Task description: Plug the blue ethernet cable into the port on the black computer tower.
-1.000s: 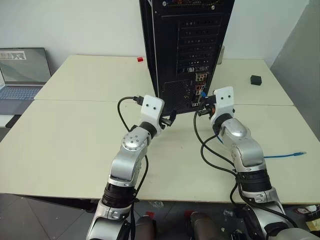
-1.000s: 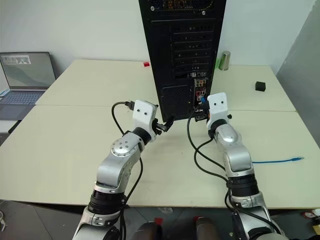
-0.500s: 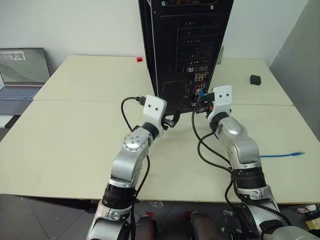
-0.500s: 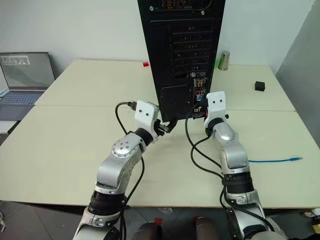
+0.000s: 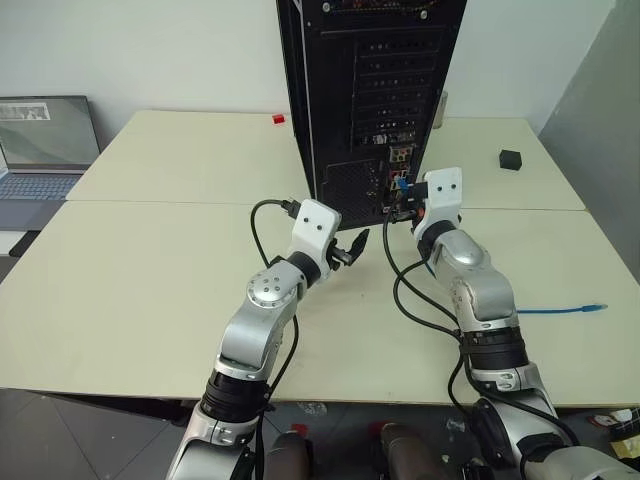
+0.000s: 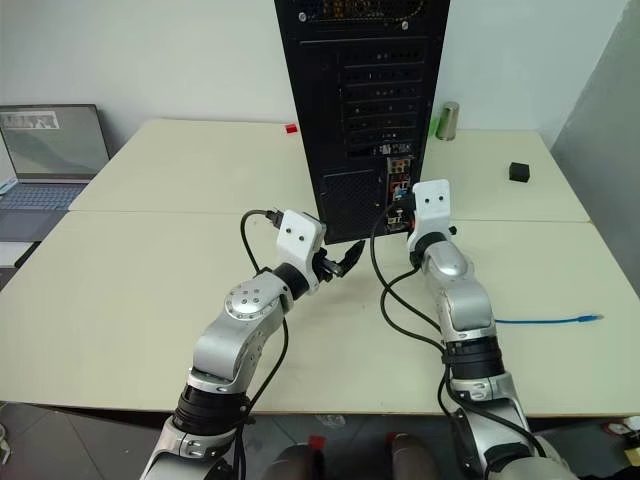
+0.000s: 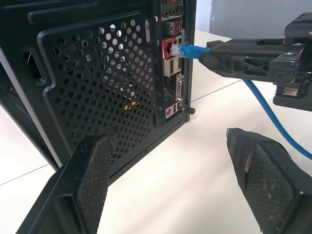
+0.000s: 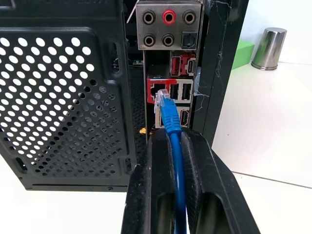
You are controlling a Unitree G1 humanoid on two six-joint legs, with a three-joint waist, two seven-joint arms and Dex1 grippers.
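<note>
One plug at the port mouth, not seated yet; risk is a skewed push.
Near to far: left hand [image 5: 353, 247] spread, holding nothing, over the desk [image 5: 150, 270]; right hand [image 8: 176, 146] pressed together, pinching the blue ethernet cable [image 8: 171, 117] just behind its plug, which sits at the red-framed port [image 8: 157, 89] low on the black computer tower [image 5: 375, 90]. Plug looks slightly low and right of the opening, so pushing now could jam it on the frame or bend the cable.

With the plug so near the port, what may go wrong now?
The plug of the blue cable, gripped in the right gripper, sits just below the red port on the tower, so pushing now may jam it. The open left gripper hovers close by and might snag the cable.
</note>
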